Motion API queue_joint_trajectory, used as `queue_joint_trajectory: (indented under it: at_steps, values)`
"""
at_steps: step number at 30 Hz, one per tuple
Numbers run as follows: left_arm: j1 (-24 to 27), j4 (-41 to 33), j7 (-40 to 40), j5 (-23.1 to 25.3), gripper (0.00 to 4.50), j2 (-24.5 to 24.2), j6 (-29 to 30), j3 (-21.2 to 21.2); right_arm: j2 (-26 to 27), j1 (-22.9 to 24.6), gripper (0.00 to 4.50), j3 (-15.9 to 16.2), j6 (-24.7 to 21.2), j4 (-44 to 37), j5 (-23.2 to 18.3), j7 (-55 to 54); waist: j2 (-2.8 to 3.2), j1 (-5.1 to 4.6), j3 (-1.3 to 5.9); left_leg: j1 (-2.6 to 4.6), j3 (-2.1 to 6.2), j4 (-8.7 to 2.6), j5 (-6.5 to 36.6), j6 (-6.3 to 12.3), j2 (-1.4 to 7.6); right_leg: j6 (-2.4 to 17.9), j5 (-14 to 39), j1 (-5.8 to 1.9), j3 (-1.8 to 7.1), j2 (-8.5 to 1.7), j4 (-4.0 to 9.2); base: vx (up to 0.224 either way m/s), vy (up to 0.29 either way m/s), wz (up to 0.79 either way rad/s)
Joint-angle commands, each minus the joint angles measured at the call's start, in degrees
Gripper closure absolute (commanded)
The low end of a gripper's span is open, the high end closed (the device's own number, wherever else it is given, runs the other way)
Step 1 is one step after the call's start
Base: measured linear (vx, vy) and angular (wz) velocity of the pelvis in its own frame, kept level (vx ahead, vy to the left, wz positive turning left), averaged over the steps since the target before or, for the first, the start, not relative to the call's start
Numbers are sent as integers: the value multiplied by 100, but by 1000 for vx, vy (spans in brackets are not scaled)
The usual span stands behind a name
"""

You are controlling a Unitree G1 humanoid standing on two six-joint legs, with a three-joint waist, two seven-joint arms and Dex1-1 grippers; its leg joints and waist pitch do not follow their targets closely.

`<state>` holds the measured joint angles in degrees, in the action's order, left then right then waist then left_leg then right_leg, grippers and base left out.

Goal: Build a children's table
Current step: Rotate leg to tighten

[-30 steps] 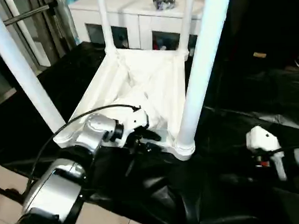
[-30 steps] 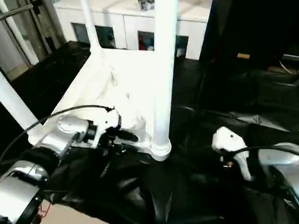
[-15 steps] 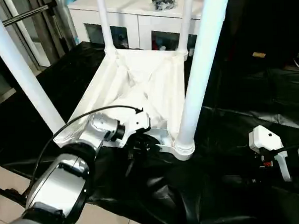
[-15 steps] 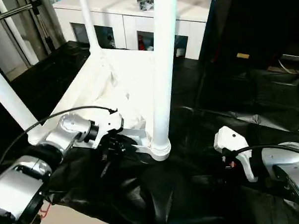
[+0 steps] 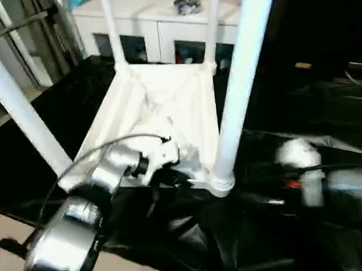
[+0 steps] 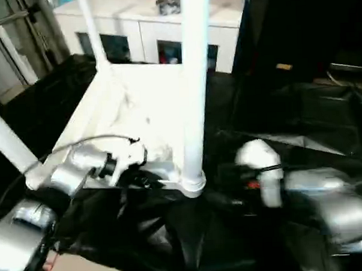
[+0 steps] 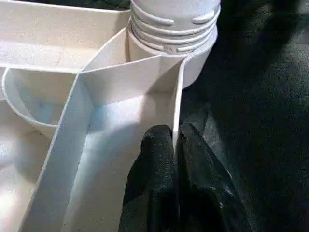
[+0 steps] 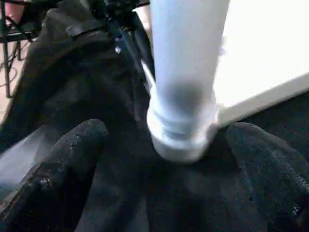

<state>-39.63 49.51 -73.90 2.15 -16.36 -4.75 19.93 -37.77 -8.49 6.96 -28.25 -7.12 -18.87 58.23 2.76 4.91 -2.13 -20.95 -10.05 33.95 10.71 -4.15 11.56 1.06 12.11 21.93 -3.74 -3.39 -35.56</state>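
Head stereo pair: both eyes look forward and down from above, sharing the upturned children's table (image 5: 168, 106) at frame centre. Left wrist camera: close on the near corner socket (image 7: 174, 29). Right wrist camera: close, facing the same socket from outside.

White children's table (image 5: 168, 106), upside down on the black-draped surface (image 5: 301, 142).
Its rectangular top lies flat with the ribbed underside facing up; 4 white tubular legs stand upright in the rounded corner sockets. The nearest leg (image 5: 238, 79) sits in a ringed socket (image 7: 174, 29) at the near corner.
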Motion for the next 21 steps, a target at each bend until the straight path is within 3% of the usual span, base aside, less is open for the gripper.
queue_joint_trajectory:
  at_steps: [1,2,3,7,8,9,12,17,18,21]
  values:
    - [687,-540,312,-88,450,27,816,-13,195,-148,0,225,143,251,336,-331,-150,55,316,42,85,-350,729,348,219,1186,1088,-295,268,-517,441,0,0,0]
    - [733,-632,330,-93,450,29,880,-14,216,-158,0,248,145,272,353,-352,-126,14,291,-12,88,-368,664,367,200,1151,1105,-296,244,-497,461,0,0,0]
    - [891,-959,449,-94,450,44,1083,-30,309,-195,0,319,181,344,381,-399,-130,7,283,35,62,-353,770,392,194,1127,1171,-252,264,-482,498,0,0,0]
    - [1267,-1700,816,-155,450,143,1302,-110,708,-452,0,561,447,797,657,-650,-85,-26,287,-1,56,-347,844,369,145,997,1493,-255,251,-480,536,0,0,0]
    - [1294,-1757,820,-154,450,137,1324,-103,726,-475,0,576,473,831,687,-654,-72,-10,291,38,53,-347,931,355,160,899,1663,-230,268,-477,567,0,0,0]
    - [1367,-1940,815,-143,450,107,1416,-71,767,-532,0,606,537,919,752,-670,-84,-10,303,15,70,-362,884,345,169,890,1598,-253,265,-477,531,0,0,0]
    - [1475,-2219,777,-126,450,13,1492,-64,923,-699,19,583,668,1185,815,-810,-64,-23,301,16,68,-371,932,328,157,825,1601,-226,265,-464,551,0,0,0]
    - [1693,-2691,806,-134,450,-120,1847,-116,996,-802,56,606,792,1347,821,-758,-84,-86,317,-2,70,-373,828,378,164,913,1196,-244,267,-458,498,0,0,0]
    - [1716,-2714,808,-146,450,-143,1868,-136,1003,-823,73,615,808,1383,831,-742,-122,-106,316,-10,64,-373,808,399,161,922,1165,-250,265,-454,505,0,0,0]
    - [1774,-2799,855,-161,450,-193,1945,-173,1007,-872,101,654,877,1505,859,-683,-92,-144,309,-3,62,-372,822,430,160,1003,1094,-243,261,-451,511,0,0,0]
